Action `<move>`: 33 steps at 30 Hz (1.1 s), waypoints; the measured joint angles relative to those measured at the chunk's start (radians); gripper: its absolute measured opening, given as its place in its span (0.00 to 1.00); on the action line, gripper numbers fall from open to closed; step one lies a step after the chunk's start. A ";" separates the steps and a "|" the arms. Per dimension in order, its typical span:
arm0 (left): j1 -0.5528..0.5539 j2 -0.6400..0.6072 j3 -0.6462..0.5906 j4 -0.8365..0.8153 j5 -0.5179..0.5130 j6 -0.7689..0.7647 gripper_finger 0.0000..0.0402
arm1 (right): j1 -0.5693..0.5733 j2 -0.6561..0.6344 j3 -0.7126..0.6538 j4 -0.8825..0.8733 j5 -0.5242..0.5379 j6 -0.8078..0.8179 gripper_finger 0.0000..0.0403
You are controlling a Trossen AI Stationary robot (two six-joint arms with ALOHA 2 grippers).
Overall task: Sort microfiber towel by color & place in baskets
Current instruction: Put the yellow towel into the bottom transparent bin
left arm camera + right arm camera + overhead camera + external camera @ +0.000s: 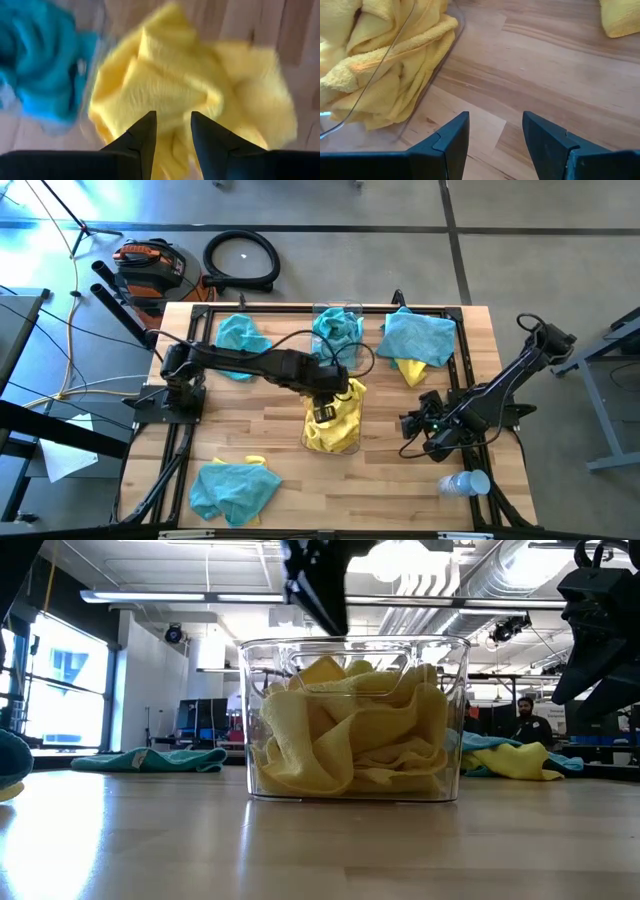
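Note:
A clear basket [333,442] near the table's middle is heaped with yellow towels [350,735], which also show in the right wrist view [380,65]. A second clear basket [337,328] toward the far edge holds teal towels [35,75]. My left gripper [172,132] hovers open just above the yellow heap [165,85] and is seen above the basket's rim in the low view [315,585]. My right gripper [495,135] is open over bare wood right of the yellow basket [408,423]. Loose teal towels lie flat far left [243,333] and near left [232,488].
A teal towel lies over a yellow one at the far right [418,340]. A small yellow piece [250,461] sits by the near-left teal towel. A white plastic bottle [465,483] lies near the right corner. Black frame rails [300,306] edge the table. A person [525,720] stands in the room behind.

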 joint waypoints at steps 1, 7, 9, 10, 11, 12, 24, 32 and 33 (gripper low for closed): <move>0.004 0.001 0.000 0.030 0.004 0.027 0.28 | 0.000 0.000 0.000 0.001 0.000 0.009 0.45; 0.021 0.089 0.000 0.108 0.101 0.120 0.28 | 0.000 0.000 0.000 0.016 0.000 0.019 0.45; 0.020 0.137 -0.001 0.102 0.103 0.131 0.28 | 0.000 0.000 0.000 0.021 0.000 0.019 0.45; 0.020 0.157 -0.001 0.098 0.105 0.138 0.28 | 0.000 0.000 0.000 0.025 0.000 0.019 0.45; 0.019 0.184 -0.001 0.092 0.108 0.145 0.28 | 0.000 0.000 0.000 0.029 0.001 0.019 0.45; 0.016 0.206 -0.001 0.094 0.109 0.152 0.28 | 0.000 0.000 0.000 0.030 0.001 0.019 0.45; 0.012 0.302 0.004 0.079 0.140 0.112 0.28 | 0.000 0.000 0.000 0.055 0.001 0.020 0.45; 0.010 0.125 -0.003 0.022 0.150 0.066 0.28 | 0.000 0.000 0.000 0.063 0.001 0.020 0.45; 0.010 0.097 -0.003 0.018 0.150 0.068 0.28 | 0.000 0.001 0.000 0.065 0.001 0.020 0.45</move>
